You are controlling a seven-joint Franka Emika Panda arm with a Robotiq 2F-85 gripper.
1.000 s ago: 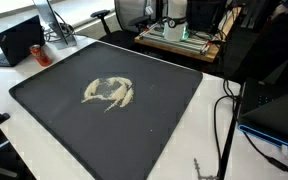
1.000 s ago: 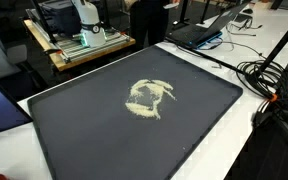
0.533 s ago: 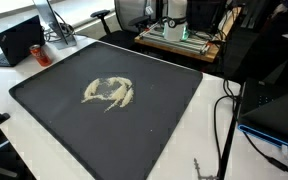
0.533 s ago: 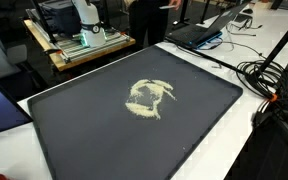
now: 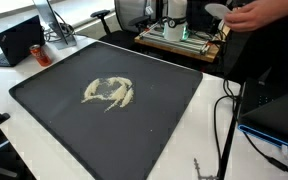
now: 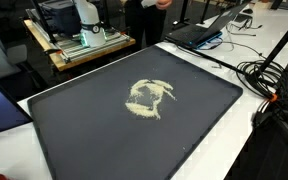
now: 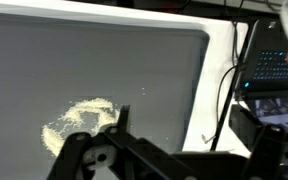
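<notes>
Only the wrist view is showing the gripper (image 7: 174,158), its spread, empty jaws partly cut off at the lower edge, hovering near the pale crumb pile (image 7: 79,120), which is lying mid-mat (image 5: 44,95) in both exterior views.

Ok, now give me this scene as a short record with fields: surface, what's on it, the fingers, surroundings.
surface: dark mat lying on a white table
on the mat: pale crumbly pile, scattered in a rough ring near the middle
fingers: open, holding nothing, above the mat beside the pile in the wrist view
surroundings: laptop past one corner of the mat; cables along one side
people: a hand at the far edge, away from the mat
</notes>
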